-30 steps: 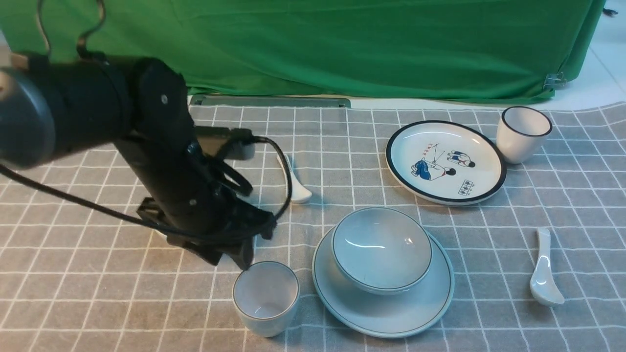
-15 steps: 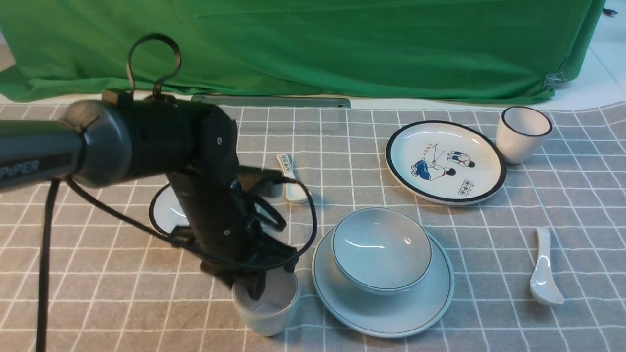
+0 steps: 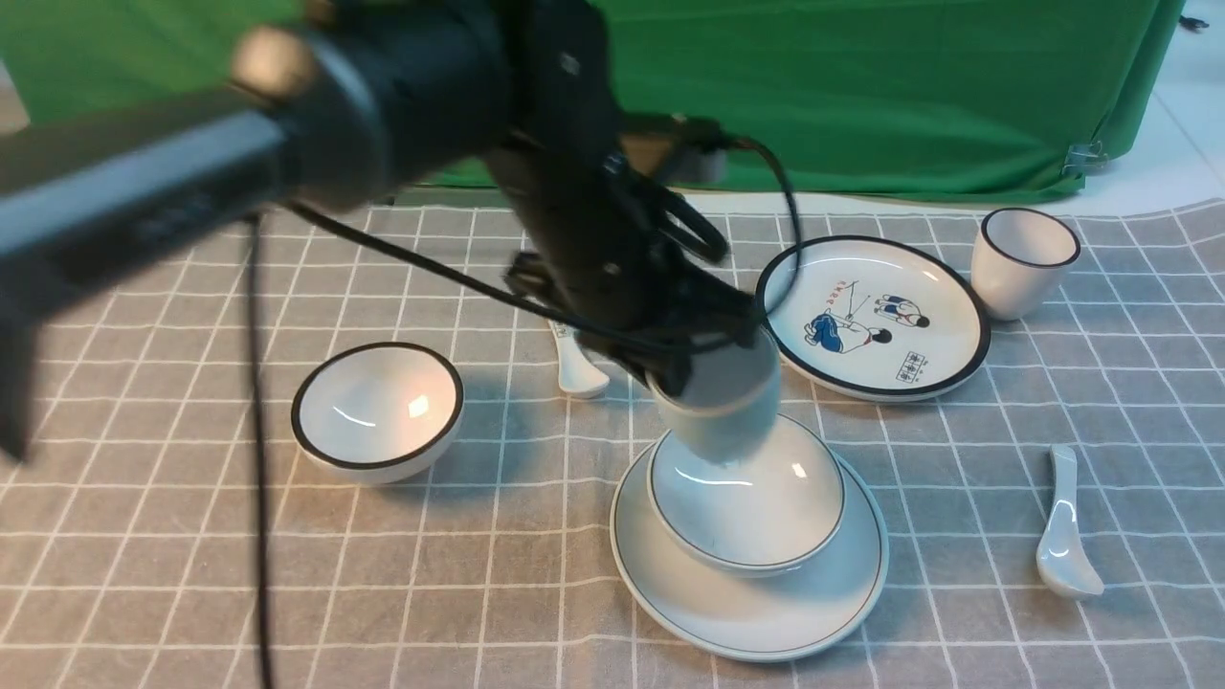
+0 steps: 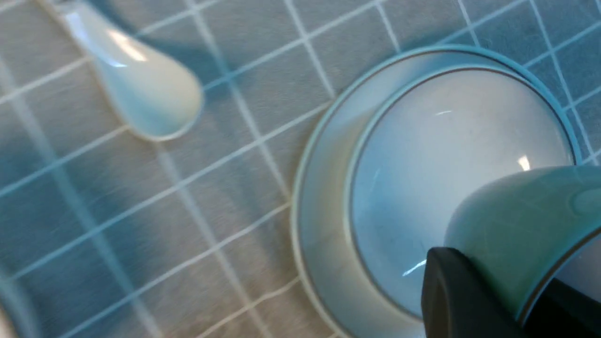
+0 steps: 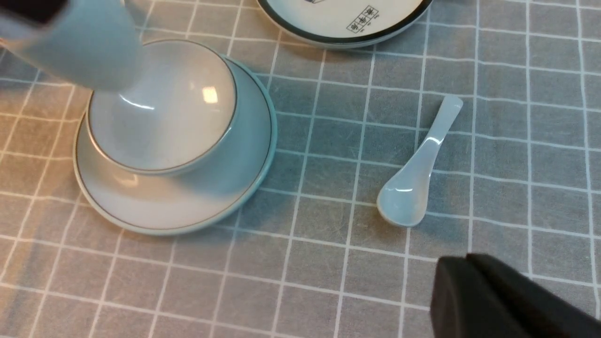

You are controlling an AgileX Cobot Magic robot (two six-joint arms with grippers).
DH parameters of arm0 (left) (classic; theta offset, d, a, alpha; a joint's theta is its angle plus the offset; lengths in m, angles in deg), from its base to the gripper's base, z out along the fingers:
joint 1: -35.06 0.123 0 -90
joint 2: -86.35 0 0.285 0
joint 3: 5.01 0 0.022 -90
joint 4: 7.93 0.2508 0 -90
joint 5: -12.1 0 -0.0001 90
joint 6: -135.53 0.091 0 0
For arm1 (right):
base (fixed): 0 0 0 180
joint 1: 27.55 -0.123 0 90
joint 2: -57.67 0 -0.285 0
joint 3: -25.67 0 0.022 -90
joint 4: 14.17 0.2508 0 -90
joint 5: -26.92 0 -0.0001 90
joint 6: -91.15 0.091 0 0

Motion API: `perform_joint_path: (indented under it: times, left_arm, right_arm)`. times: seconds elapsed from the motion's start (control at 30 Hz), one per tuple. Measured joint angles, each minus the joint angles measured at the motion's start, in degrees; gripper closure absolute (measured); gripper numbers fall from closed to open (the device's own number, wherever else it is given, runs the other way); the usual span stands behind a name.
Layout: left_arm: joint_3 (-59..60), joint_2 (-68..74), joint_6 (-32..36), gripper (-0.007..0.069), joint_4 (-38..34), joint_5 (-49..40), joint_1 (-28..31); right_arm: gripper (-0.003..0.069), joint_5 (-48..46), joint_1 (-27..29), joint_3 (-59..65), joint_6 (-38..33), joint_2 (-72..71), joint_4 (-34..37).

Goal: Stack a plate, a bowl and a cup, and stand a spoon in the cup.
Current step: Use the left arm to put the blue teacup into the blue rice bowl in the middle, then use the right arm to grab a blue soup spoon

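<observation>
Now the left claw (image 3: 681, 381) pinches the cup (image 3: 727, 411) by its rim, holding it over the far side of the bowl (image 3: 766, 507). The bowl sits in the plate (image 3: 766, 622) near the table's (image 3: 144, 574) front edge. Close behind the cup lie a spoon with a printed handle (image 3: 574, 368) and a cartoon plate (image 3: 871, 316). A black-rimmed bowl (image 3: 378, 411) stands farther toward the left edge and a black-rimmed cup (image 3: 1022, 260) stands at the far right corner. The plain spoon (image 3: 1062, 536) lies alone toward the right edge, with bare cloth around it. The right claw (image 5: 465, 281), pressed together, hovers near that spoon.
</observation>
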Motion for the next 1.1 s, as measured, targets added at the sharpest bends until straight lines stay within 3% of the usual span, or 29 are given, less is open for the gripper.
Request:
perform_joint_path:
  times: [0.5,0.63,0.83,0.9,1.0,1.1]
  left_arm:
    - [-6.37,10.22,-2.24,0.0573,4.45,-2.59,-1.95]
    - [-6.55,10.22,-2.38,0.0468,4.45,-2.53,-1.95]
    - [-11.72,8.96,-2.72,0.0221,4.35,-5.56,-1.95]
    - [-13.83,7.3,-1.45,0.0197,4.58,-7.37,-1.95]
    - [-14.38,3.59,-0.96,0.0272,5.61,-8.07,-1.95]
    - [-10.74,-3.66,-0.85,0.0507,8.94,-8.31,-1.83]
  right_arm:
    - [0.0624,0.0,0.0,0.0,-0.24,0.0,0.0]
    - [0.0624,0.0,0.0,0.0,-0.28,0.19,0.0]
    - [0.0628,-3.76,0.65,-4.0,2.84,10.16,-6.12]
    - [0.0639,-5.27,2.24,-7.0,3.57,16.49,-8.49]
    - [0.0641,-5.68,4.82,-10.83,3.52,25.78,-8.46]
    - [0.0622,-4.6,6.33,-15.77,4.8,37.63,-7.86]
